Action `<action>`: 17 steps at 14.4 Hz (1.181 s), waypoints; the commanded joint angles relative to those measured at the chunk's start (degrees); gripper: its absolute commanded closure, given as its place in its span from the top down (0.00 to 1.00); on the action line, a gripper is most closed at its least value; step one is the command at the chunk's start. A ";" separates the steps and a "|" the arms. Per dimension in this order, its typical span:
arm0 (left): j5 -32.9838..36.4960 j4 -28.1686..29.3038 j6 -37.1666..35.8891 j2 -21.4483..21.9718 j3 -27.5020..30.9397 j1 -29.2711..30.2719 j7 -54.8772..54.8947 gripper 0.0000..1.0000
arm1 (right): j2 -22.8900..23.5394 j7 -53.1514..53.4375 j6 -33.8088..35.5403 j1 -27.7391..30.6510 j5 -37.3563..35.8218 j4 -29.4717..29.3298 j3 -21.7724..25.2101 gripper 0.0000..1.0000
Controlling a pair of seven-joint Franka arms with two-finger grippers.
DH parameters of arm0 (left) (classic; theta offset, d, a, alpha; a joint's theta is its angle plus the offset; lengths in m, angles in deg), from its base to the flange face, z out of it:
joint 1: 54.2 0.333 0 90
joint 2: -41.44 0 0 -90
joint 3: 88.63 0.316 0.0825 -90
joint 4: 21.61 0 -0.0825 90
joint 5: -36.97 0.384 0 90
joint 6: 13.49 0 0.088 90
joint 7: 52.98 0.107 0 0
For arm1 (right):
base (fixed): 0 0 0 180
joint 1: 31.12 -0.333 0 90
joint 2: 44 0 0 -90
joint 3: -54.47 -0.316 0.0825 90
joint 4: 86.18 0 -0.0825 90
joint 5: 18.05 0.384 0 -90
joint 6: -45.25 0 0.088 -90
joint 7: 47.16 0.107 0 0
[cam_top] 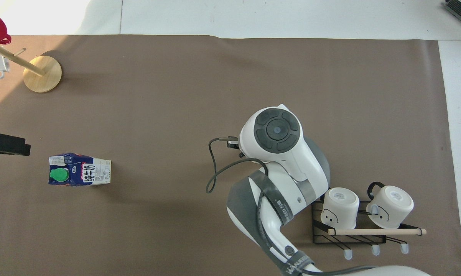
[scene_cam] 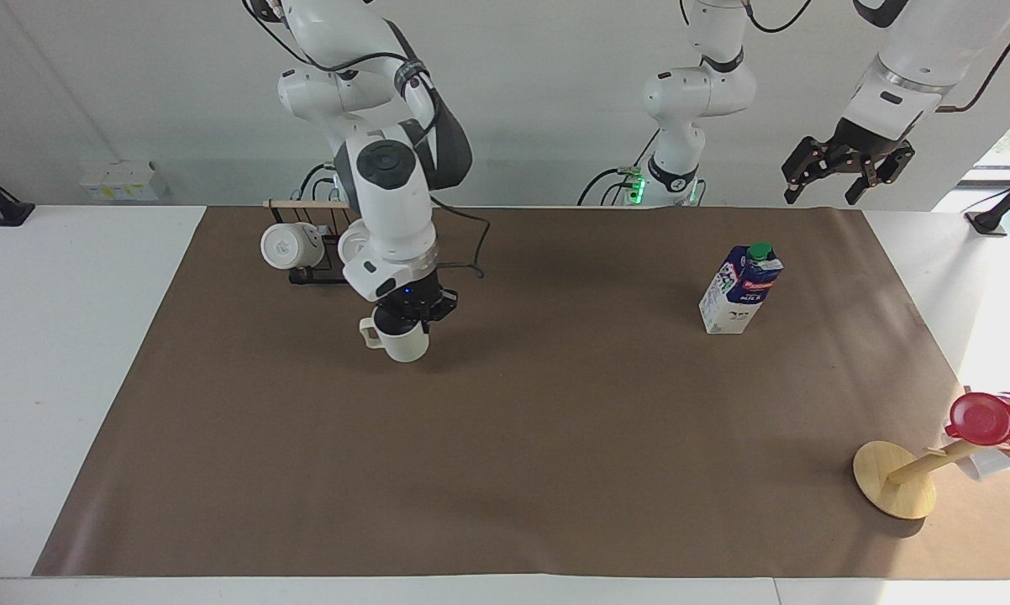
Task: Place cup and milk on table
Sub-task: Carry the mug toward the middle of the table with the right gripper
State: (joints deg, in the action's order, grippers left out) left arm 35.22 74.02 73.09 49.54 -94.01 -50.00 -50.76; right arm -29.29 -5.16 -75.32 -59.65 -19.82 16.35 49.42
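The left gripper (scene_cam: 847, 172) hangs in the air with its fingers spread and nothing between them, high above the middle of the mat's depth, toward the left arm's end; this arm waits. Nearest the robots, the black rack (scene_cam: 320, 265) sits on the mat close to the robot-side edge toward the right arm's end, with two white mugs (cam_top: 339, 207) hung on it.

Next, the milk (scene_cam: 740, 290) stands upright on the table's (scene_cam: 68, 336) brown mat (scene_cam: 555, 437), toward the left arm's end and well apart from the rack.

The right gripper (scene_cam: 411, 313) is clenched on the rim of the cup (scene_cam: 397, 339), holding it upright with the handle toward the right arm's end, just beside the rack; whether its base touches the mat cannot be told.

Farthest out, the wooden stand (scene_cam: 896, 479) with the red cup (scene_cam: 980, 418) stands near the mat's corner at the left arm's end.
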 commanded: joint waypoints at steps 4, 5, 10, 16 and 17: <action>0.87 -1.23 -1.41 -0.37 -0.60 0.89 -0.20 1.00 | 7.96 7.31 -3.00 -5.56 -3.06 -5.76 0.13 0.00; 0.87 -1.32 -1.58 -0.28 -0.60 0.89 -0.38 1.00 | 8.58 7.31 -3.09 -6.35 -4.11 -5.76 0.22 0.00; 0.87 -1.23 -1.50 -0.28 -0.60 0.81 -0.46 1.00 | 9.73 7.92 -3.00 -7.23 -6.67 -5.85 0.13 0.00; 0.87 -1.32 -1.59 0.07 -0.60 0.98 -0.46 1.00 | 9.64 9.68 -3.35 -7.33 -5.61 -5.77 0.04 0.00; 0.87 -1.23 -1.59 0.07 -0.60 0.98 -0.46 1.00 | 9.64 9.68 -3.26 -7.24 -5.52 -5.68 0.04 0.00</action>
State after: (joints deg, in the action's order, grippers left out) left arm 35.22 74.00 73.08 49.60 -93.92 -49.99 -50.77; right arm -19.99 2.96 -78.49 -66.88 -25.01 11.34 49.48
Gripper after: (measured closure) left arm 0.000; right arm 0.960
